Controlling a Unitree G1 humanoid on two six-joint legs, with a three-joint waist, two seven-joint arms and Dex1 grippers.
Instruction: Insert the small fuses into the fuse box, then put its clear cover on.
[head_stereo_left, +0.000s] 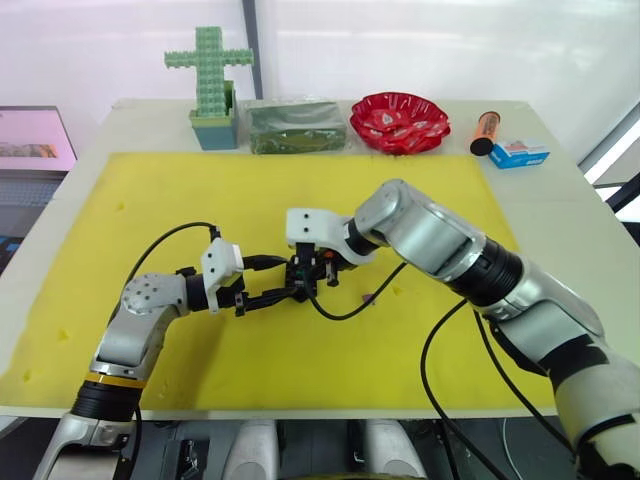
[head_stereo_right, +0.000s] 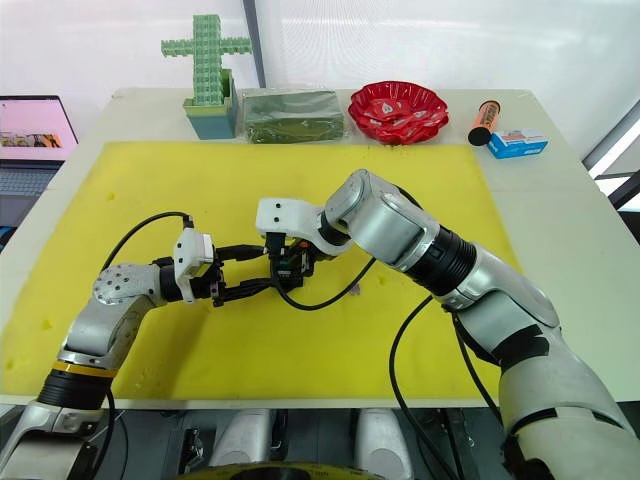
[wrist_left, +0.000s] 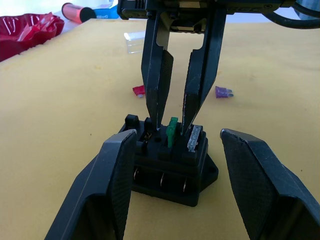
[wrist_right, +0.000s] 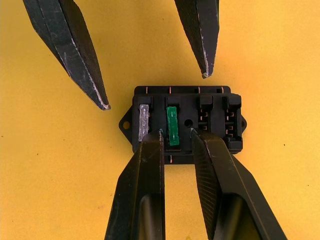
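Observation:
The black fuse box (wrist_right: 210, 145) lies on the yellow mat (head_stereo_left: 150, 200). A green fuse (wrist_right: 173, 125) and a grey fuse (wrist_right: 144, 122) stand in its slots, and the other slots show empty. My right gripper (wrist_right: 175, 131) points down at the box, narrowly open, one fingertip on each side of the green fuse. My left gripper (wrist_left: 172, 150) is half open, its fingers (wrist_left: 117, 175) flanking the box's sides. A red fuse (wrist_left: 138, 90) and a purplish fuse (wrist_left: 223, 92) lie loose on the mat beyond the box. The clear cover (wrist_left: 134, 41) lies farther off.
Along the table's far edge stand a green block cross in a teal pot (head_stereo_left: 210, 80), a dark green box (head_stereo_left: 293, 125), a red bowl (head_stereo_left: 399, 121), an orange tube (head_stereo_left: 485, 132) and a blue-white packet (head_stereo_left: 520, 153). A laptop (head_stereo_left: 35, 140) sits off the table's left.

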